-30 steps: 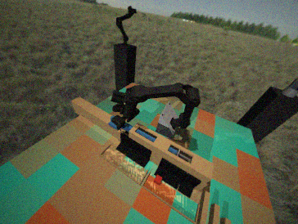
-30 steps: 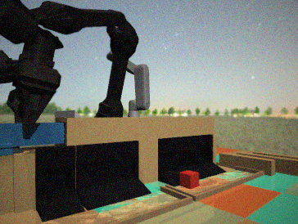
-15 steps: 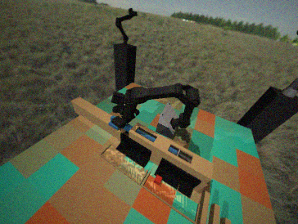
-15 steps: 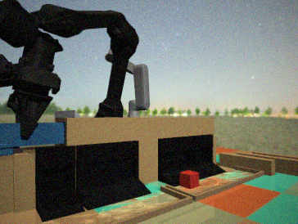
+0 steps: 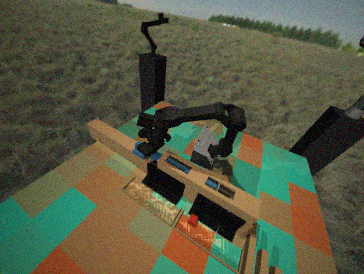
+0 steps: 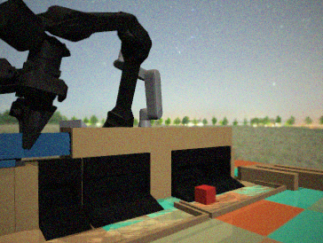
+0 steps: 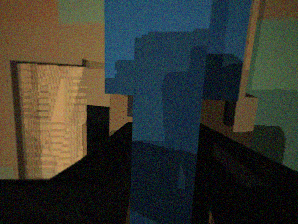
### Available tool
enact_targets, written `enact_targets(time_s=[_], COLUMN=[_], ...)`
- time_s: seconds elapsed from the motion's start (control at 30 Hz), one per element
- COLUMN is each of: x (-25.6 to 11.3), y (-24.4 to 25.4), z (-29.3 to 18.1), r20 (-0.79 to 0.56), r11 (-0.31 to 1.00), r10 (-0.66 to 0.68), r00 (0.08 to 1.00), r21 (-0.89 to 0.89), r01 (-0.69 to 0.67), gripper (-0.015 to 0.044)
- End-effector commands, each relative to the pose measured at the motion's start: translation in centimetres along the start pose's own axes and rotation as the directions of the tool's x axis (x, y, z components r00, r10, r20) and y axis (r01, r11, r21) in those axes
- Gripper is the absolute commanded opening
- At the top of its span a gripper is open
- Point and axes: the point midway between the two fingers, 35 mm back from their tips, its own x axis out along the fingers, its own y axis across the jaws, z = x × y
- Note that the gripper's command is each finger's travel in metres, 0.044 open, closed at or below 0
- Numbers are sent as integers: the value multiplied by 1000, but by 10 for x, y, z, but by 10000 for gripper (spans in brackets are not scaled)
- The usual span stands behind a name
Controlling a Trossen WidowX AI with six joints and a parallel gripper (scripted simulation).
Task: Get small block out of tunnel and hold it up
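1 gripper (image 5: 148, 150) (image 6: 27, 146) (image 7: 165, 131) points down, clamping the blue handle (image 5: 146, 151) (image 6: 42, 145) (image 7: 167, 115).

Matte black arm (image 5: 200, 113) (image 6: 95, 19), chunky angular joints, slim rounded links, black tapered tool (image 5: 149, 145) (image 6: 27, 142) (image 7: 165, 150)
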Motion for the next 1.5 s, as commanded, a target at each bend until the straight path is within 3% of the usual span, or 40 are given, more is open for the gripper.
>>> enact_targets(time_s=[0.0,0.33,0.37,0.63,0.9,1.47], x=[-1,-4,-6,-10,-42,-21], y=[2,1,-2,-1,4,5], z=[-21,-53,-12,-11,-5,7], r20=[-24,-30,55,47,-21,-26], r11=[1000,1000,1000,1000,1000,1000], r10=[-2,-3,-9,-10,-5,-3], r00=[1000,1000,998,999,1000,1000], r21=[2,6,8,8,7,6], r01=[2,4,9,9,5,4], gripper=[0,0,26,236,440,440])
